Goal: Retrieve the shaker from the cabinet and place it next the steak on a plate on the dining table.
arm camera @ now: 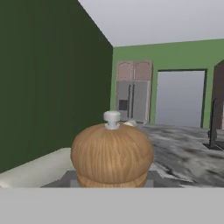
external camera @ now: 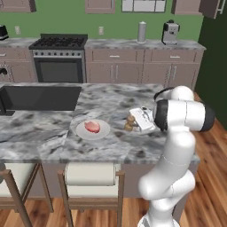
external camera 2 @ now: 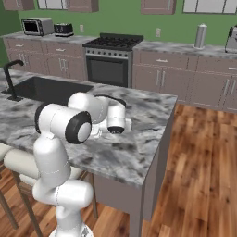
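Observation:
The tan wooden shaker point(external camera: 130, 123) stands upright just above or on the dining table point(external camera: 44, 133), a short way right of the white plate point(external camera: 103, 131). The pinkish-red steak point(external camera: 92, 127) lies in the plate's middle. My gripper point(external camera: 134, 122) reaches in level from the right and is shut on the shaker. In the hand view the shaker point(arm camera: 112, 153) looms close at the bottom centre, its small grey knob on top. In the right base view my own arm covers the shaker and plate above the marble top point(external camera 2: 139, 152).
A black inset sink point(external camera: 40, 97) lies at the island's left, with its faucet point(external camera 2: 9, 78) beside it. Stools point(external camera: 91, 175) stand under the near edge. Stove point(external camera: 60, 42) and wall counters run along the back. A fridge point(arm camera: 133, 101) stands far off.

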Robot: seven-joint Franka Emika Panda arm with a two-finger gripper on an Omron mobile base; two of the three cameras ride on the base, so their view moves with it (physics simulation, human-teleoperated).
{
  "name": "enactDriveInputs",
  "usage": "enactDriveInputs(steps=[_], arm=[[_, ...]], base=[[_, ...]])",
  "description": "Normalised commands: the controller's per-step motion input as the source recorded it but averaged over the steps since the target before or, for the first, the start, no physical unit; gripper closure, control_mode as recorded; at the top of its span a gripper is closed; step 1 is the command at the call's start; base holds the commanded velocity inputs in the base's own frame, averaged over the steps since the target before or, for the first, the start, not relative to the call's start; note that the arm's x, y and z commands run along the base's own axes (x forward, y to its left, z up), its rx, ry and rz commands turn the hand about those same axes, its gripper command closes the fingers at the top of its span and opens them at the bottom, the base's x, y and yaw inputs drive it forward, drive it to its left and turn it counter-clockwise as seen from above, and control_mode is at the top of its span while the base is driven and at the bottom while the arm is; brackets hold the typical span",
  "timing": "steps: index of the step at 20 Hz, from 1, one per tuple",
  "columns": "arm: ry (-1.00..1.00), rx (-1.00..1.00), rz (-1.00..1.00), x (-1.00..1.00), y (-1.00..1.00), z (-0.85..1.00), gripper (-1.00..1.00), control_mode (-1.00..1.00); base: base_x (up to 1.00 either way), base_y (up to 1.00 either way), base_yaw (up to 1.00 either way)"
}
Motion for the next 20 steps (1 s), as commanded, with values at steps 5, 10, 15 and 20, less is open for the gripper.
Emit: enactDriveInputs(steps=[5,10,15,20], arm=[[0.0,-0.02,-0.02,0.28,0.1,-0.05,1.0,-1.0],[0.0,-0.04,-0.02,0.34,0.15,-0.13,1.0,-1.0],[0.0,-0.05,-0.01,0.34,0.04,-0.22,1.0,-1.0],[0.0,-0.02,0.0,0.19,0.0,-0.22,1.0,-1.0]], base=[[0.0,0.0,0.0],[0.0,0.0,0.0],[0.0,0.0,0.0],[0.0,0.0,0.0]])
